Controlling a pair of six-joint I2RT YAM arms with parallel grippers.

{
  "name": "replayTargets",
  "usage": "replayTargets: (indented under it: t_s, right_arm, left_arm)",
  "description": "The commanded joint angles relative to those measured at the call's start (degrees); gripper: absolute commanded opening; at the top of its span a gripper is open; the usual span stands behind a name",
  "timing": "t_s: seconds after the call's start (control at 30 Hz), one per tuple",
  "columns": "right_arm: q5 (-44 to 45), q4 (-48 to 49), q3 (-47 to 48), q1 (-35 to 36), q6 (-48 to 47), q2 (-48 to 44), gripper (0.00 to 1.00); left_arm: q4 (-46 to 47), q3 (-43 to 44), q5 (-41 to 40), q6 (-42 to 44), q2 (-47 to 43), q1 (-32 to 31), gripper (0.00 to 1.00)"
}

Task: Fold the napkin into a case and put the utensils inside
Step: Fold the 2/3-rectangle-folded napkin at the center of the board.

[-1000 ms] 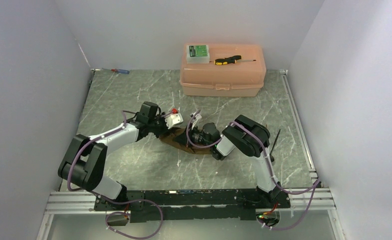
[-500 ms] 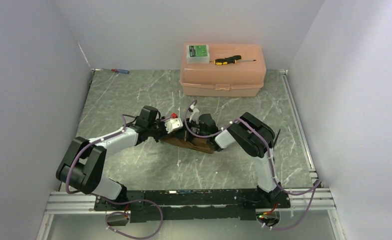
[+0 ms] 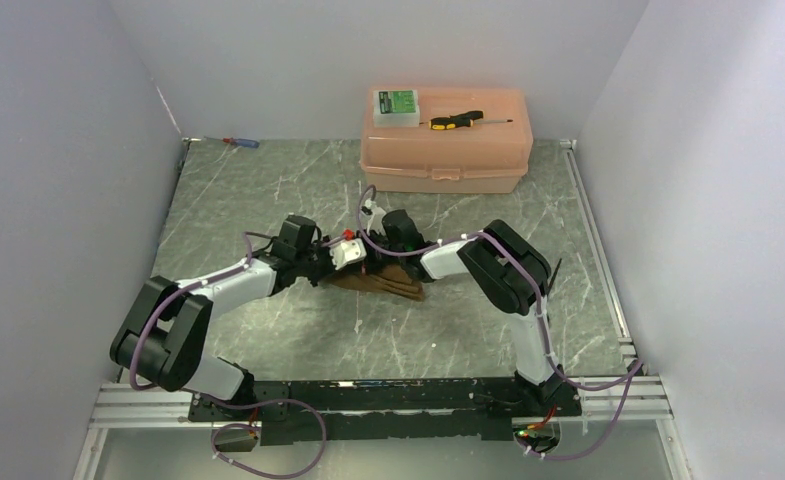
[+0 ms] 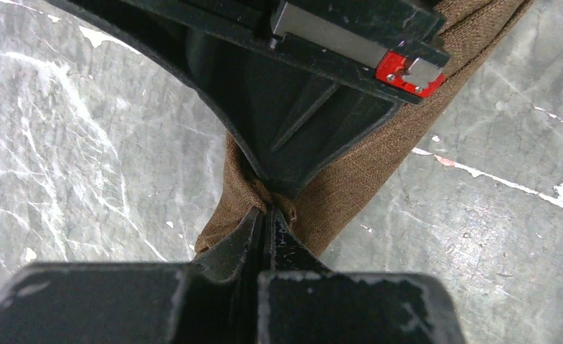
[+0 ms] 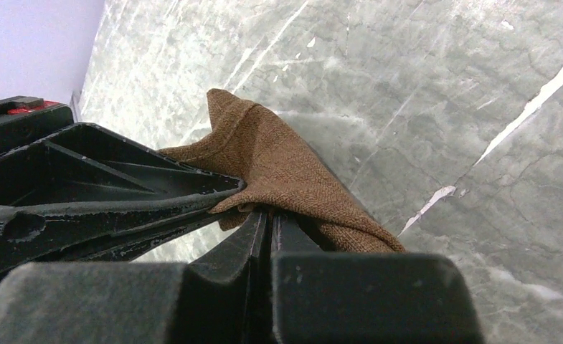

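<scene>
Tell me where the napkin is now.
Top view: the napkin is in the middle of the table, nearer than the pink box, pinched by the left fingers and the right fingers.

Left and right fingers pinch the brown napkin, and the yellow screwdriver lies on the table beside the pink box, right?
No: the top external view shows the yellow screwdriver on top of the pink box. The left fingers and right fingers do pinch the brown napkin.

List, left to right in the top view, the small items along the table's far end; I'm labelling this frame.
blue-and-red screwdriver → green-labelled box → yellow-and-black screwdriver. The last two lie on top of the pink box.
</scene>
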Motion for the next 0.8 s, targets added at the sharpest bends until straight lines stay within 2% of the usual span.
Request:
replayTargets:
  t_s: [0.0, 0.33, 0.53, 0.77]
  right_arm:
    - [1.5, -0.9, 2.4, -0.4, -2.2, 0.9, 0.00]
    - [3.3, -2.5, -0.5, -0.2, -2.0, 5.8, 0.00]
    - [3.6, -5.8, 0.6, -0.1, -2.1, 6.0, 0.00]
    - [4.8, -10.4, 1.4, -0.2, -2.3, 5.3, 0.00]
  left_arm:
    - [1.1, -0.6, 1.2, 0.4, -1.9, -1.0, 0.03]
    - [4.5, 2.0, -4.6, 0.3, -1.8, -1.0, 0.03]
    - [2.7, 0.3, -2.0, 2.1, -2.7, -1.0, 0.03]
    - [10.1, -2.3, -6.0, 2.1, -3.3, -1.0, 0.03]
